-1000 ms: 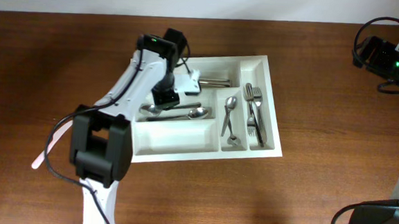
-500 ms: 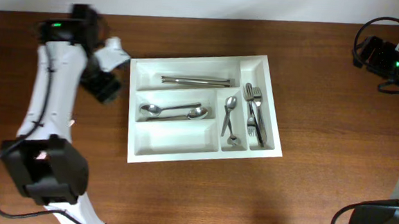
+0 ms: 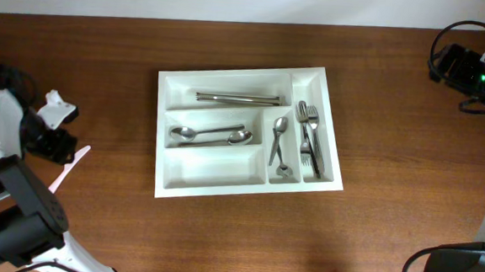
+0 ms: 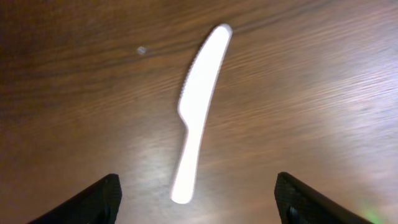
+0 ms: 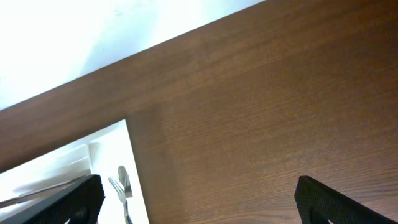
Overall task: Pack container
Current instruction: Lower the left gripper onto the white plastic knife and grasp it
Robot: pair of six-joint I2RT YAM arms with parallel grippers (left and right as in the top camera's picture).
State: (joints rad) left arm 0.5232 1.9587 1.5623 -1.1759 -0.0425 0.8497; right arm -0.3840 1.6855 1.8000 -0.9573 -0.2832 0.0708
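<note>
At left, left fingers (image 4: pixel 102 202) spread above a white knife (image 4: pixel 199 106) — right fingers (image 5: pixel 81 198) spread too, mostly cropped.

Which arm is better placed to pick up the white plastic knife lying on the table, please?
Left. The left end effector hovers open directly above the knife. The right end effector, also open, sits far off beyond the container.

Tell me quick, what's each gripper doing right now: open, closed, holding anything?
Left gripper: open, empty, over the white plastic knife.
Right gripper: open, empty.
</note>
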